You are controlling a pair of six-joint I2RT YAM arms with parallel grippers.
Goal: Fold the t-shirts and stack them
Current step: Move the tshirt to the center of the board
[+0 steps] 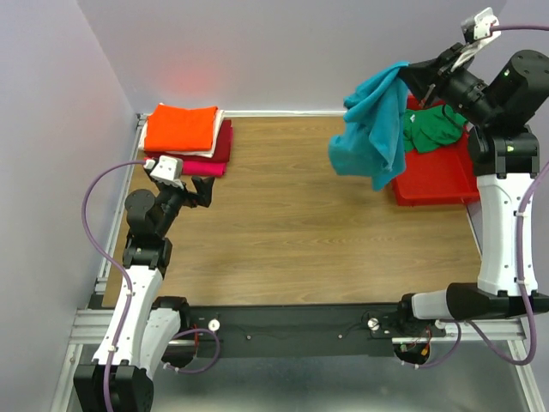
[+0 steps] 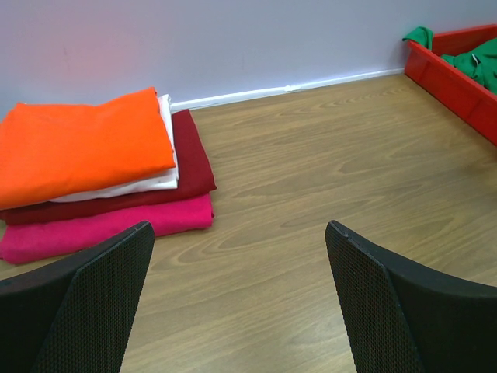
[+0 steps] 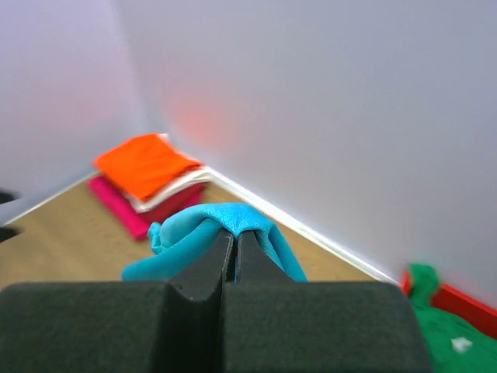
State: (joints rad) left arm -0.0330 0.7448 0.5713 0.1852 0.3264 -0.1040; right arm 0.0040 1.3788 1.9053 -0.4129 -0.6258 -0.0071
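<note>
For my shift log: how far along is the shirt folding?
Done: four folded tees stacked, orange tee on top, then white tee, dark red tee, magenta tee. In hand: right end effector shut on the teal t-shirt, held aloft. Remaining: the green t-shirt, crumpled in the red bin. Left end effector open.

You'll find a crumpled t-shirt (image 1: 433,129) in the bin (image 1: 437,176). The hanging t-shirt (image 1: 373,129) is above the bin's left edge, and the folded stack (image 1: 182,129) lies well left of the bin.
</note>
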